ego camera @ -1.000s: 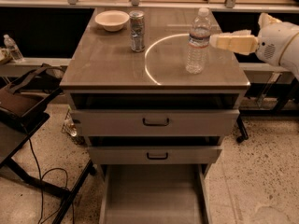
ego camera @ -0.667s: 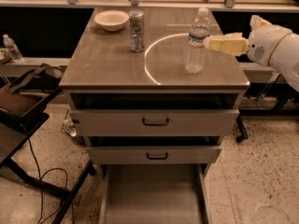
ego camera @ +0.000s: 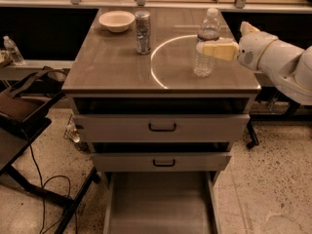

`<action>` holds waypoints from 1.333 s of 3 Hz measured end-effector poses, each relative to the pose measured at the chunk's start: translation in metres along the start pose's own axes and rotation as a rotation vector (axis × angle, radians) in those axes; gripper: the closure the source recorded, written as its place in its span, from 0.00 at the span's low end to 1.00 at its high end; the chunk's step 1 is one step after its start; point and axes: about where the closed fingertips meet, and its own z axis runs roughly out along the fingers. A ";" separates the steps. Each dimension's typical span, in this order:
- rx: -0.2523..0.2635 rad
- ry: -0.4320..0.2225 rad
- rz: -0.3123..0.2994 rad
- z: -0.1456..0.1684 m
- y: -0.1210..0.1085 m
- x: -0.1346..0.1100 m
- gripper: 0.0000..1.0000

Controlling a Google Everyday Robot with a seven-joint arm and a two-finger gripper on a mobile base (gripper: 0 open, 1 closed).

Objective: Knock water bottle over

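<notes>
Gripper (ego camera: pixel 214 49), cream-coloured, sits upper right of frame, reaching in from the right edge w/ its tip against the water bottle (ego camera: pixel 204 65) just below the shoulder; jaws wide apart. Bottle stands upright, right-centre of the table top (ego camera: pixel 107 67), approx. on the right side of a white arc (ego camera: pixel 155 62) marked there. Silver can (ego camera: pixel 142 32) upright top centre, well apart from the bottle; white bowl (ego camera: pixel 116 20) just left of the can. Below: drawers (ego camera: pixel 161 127), lowest one pulled out.
</notes>
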 end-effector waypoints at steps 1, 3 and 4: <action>-0.011 -0.037 0.021 0.015 0.005 -0.001 0.16; -0.020 -0.055 0.032 0.029 0.013 -0.002 0.71; -0.026 -0.056 0.032 0.032 0.016 -0.003 0.99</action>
